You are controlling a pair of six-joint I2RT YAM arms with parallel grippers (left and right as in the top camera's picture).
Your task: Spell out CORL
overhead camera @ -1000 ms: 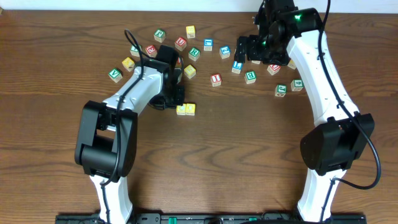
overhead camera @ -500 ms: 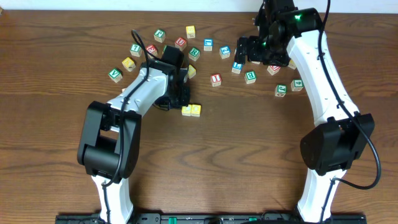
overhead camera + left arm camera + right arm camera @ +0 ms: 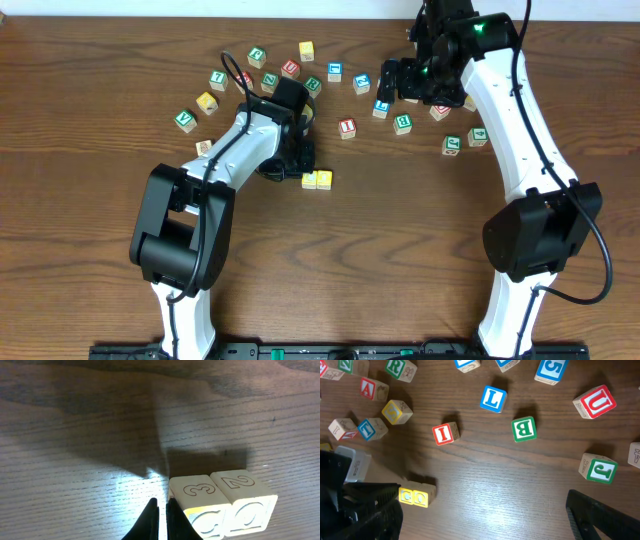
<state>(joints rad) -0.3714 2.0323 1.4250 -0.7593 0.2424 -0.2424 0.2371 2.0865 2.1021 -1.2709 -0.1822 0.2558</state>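
Observation:
Two yellow-topped cubes, C (image 3: 406,495) and O (image 3: 421,497), sit side by side on the table, seen together as a yellow pair (image 3: 317,180) in the overhead view. My left gripper (image 3: 161,510) is shut and empty, its tips against the left side of the C cube (image 3: 200,502), with the O cube (image 3: 245,497) just beyond. The white cube with the green R (image 3: 396,366) and the blue L cube (image 3: 492,399) lie among the scattered cubes farther back. My right gripper (image 3: 485,520) hangs open high over the back right, holding nothing.
Scattered behind the yellow pair are a red I cube (image 3: 443,433), a green B cube (image 3: 524,428), a red U cube (image 3: 594,402), a green J cube (image 3: 599,468) and several more (image 3: 215,80). The left arm (image 3: 240,140) reaches across the left of them.
My shut left gripper has slid right along the table, pushing the two yellow cubes a little to the right. The right arm has not moved.

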